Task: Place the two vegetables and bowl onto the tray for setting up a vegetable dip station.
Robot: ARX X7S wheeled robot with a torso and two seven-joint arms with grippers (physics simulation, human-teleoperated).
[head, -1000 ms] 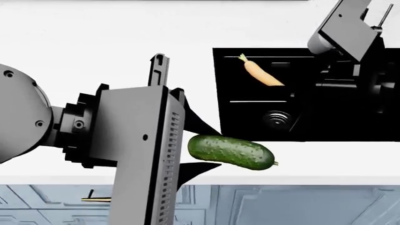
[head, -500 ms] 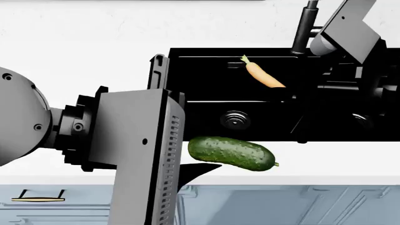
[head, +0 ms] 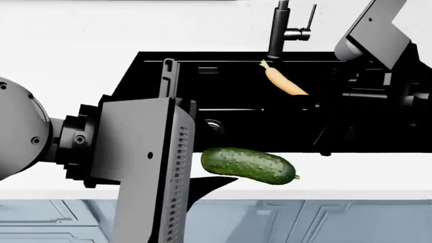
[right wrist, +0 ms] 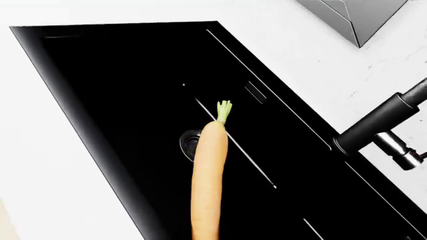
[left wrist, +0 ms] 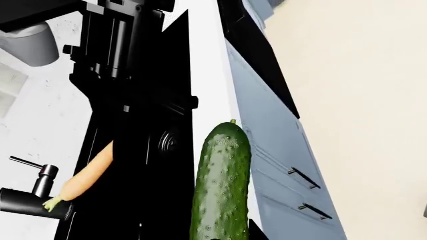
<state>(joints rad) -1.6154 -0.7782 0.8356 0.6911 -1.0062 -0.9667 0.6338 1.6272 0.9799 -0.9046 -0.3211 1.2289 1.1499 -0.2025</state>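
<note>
The dark green bumpy cucumber [head: 250,165] hangs level over the counter's front edge, and my left gripper [head: 212,163] is shut on its near end. In the left wrist view the cucumber [left wrist: 220,185] runs away from the jaws. The pale-orange carrot [head: 285,81] with its green stub hovers over the black sink, held at its thin end by my right gripper [head: 312,97]. The right wrist view shows the carrot [right wrist: 208,180] pointing out over the sink. The bowl and the tray are out of view.
A black sink [head: 229,96] with a round drain [head: 212,125] is set in the white counter [head: 81,50]. A black faucet [head: 280,30] stands behind the sink. Pale blue cabinet fronts [head: 304,223] run below the counter edge.
The sink has slid left across the head view and the faucet has come into sight. Both arms keep their places in the view, still holding the cucumber and the carrot.
</note>
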